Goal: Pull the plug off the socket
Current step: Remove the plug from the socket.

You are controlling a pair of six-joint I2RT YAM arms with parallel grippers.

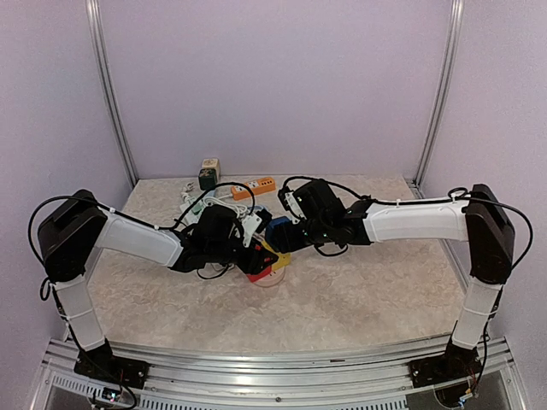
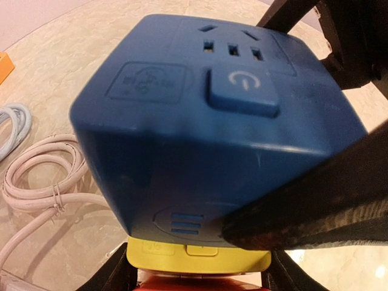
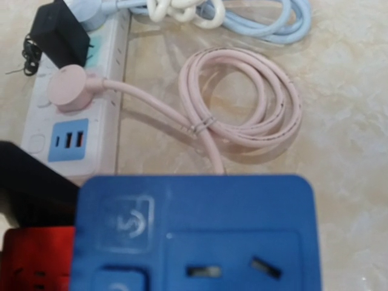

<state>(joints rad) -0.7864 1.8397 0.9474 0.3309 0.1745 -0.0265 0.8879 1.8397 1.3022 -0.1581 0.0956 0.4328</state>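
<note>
From the top view, the cube socket (image 1: pixel 278 229) sits mid-frame on a lower block (image 1: pixel 279 257), with a power strip (image 1: pixel 254 188) behind them at upper middle. In the right wrist view, a second strip (image 3: pixel 73 103) runs down the left. A round plug (image 3: pixel 65 90) sits on it, and the coiled cord (image 3: pixel 248 97) lies to its right.

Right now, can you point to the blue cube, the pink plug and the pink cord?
blue cube (image 2: pixel 200 145), left wrist view, on its front face.
pink plug (image 3: pixel 68 88), right wrist view, on its round top.
pink cord (image 3: pixel 285 106), right wrist view, on the coil's right side.
</note>
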